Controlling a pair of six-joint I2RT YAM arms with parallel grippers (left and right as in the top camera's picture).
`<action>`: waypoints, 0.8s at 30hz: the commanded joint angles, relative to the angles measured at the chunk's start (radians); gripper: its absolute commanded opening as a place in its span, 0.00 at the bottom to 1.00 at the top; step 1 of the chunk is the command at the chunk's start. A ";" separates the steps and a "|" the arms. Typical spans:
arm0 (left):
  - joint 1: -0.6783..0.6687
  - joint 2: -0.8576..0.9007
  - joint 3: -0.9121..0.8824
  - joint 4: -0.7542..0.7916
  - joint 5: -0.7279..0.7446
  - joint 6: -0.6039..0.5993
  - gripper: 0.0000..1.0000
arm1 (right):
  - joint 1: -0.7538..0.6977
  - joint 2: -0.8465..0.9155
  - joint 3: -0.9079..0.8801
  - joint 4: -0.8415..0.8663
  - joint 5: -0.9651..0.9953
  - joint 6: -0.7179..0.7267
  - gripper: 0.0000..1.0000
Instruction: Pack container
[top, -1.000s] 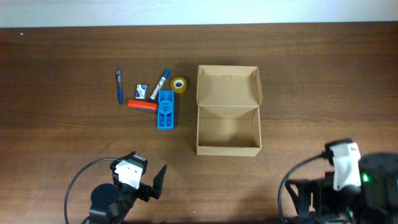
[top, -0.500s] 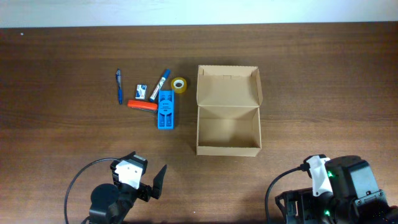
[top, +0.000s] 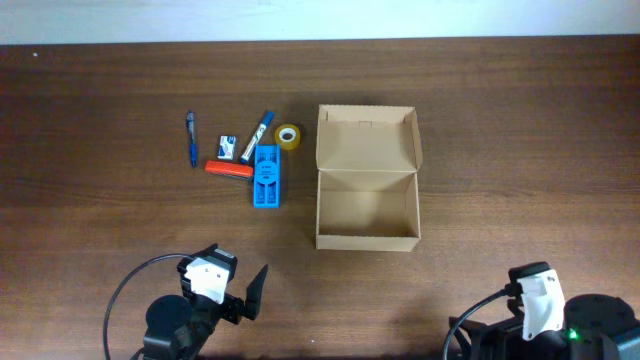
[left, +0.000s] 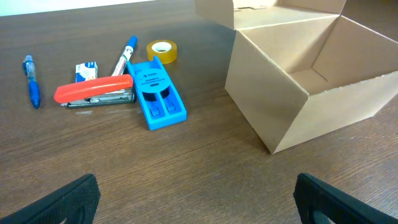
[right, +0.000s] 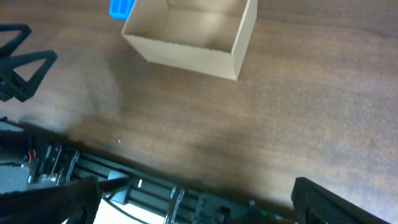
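Item 1. Dark brown wooden table (top: 520, 110), bearing everything listed below.

Item 2. Plain brown cardboard box (top: 367, 240), rectangular. Its hinged flap lid stands open on the far side. It sits right of centre on the table, and its inside is bare.

Item 3. Right arm (top: 540, 310), at the near right edge. The right gripper (right: 189, 186) has its fingers spread wide and holds nothing. It is well apart from the cardboard box.

Item 4. Left arm (top: 205, 280), at the near left. The left gripper (left: 196, 186) is likewise spread wide and empty. It faces the stationery and touches none of it.

Item 5. Blue flat plastic box (top: 266, 175), near the cardboard box's left wall but apart from it.

Item 6. Red stapler (top: 229, 169), lying crosswise with one end against the blue flat plastic box.

Item 7. White marker with a blue cap (top: 258, 135), slanted, beyond the stapler.

Item 8. Blue pen (top: 191, 138), farthest left and lying alone.

Item 9. Yellow tape roll (top: 288, 137), lying flat between the marker and the cardboard box.

Item 10. Small white-and-blue packet (top: 227, 147), between the pen and the marker.

Progress: packing appears not to have begun. All six stationery pieces lie outside the cardboard box. Judged remaining: each piece to go in, then probably the flap to close.

Change: only the right arm differs. Its white housing was higher and further right a second ago, and it now sits lower, toward the near edge. The left arm, the cardboard box and the stationery are unchanged
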 joint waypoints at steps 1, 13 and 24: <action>0.004 -0.006 -0.002 0.003 -0.002 -0.010 1.00 | -0.002 -0.004 0.016 0.014 0.041 -0.018 0.99; 0.004 -0.006 -0.002 0.003 -0.002 -0.010 1.00 | -0.002 -0.004 0.017 0.046 0.108 -0.018 0.99; 0.004 -0.006 -0.002 0.003 -0.002 -0.010 0.99 | -0.002 -0.004 0.016 0.044 0.108 -0.018 0.99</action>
